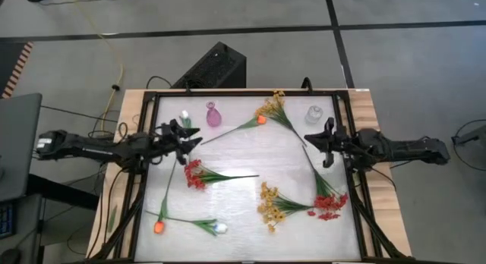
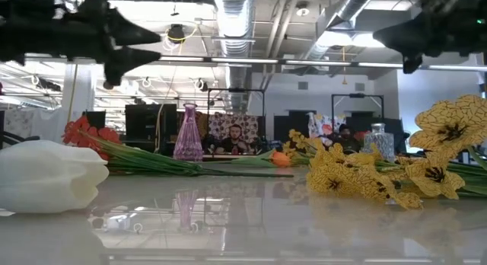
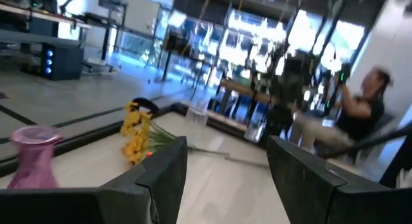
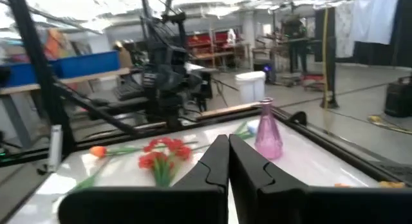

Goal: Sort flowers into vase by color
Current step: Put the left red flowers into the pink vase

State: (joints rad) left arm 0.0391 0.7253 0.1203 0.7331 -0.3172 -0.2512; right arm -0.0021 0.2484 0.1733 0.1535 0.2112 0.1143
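Observation:
Several flowers lie flat on the white table (image 1: 243, 218). A red spray (image 1: 195, 175) is at centre left and a yellow spray (image 1: 269, 204) at near centre. Another red spray (image 1: 329, 204) is at near right. A yellow spray with an orange tulip (image 1: 268, 111) lies by the far edge. An orange tulip (image 1: 159, 226) and a white tulip (image 1: 220, 227) lie at near left. A pink vase (image 1: 212, 114) and a clear vase (image 1: 314, 113) stand upright at the far edge. My left gripper (image 1: 196, 136) hovers open above the table's left side, holding nothing. My right gripper (image 1: 307, 139) hovers shut and empty above the right side.
A black frame (image 1: 144, 165) runs round the table's edges, and cables hang off the left side. Another white tulip lies left of the pink vase. Bare tabletop lies in the middle between the two grippers. People sit in the room beyond the far edge (image 2: 236, 137).

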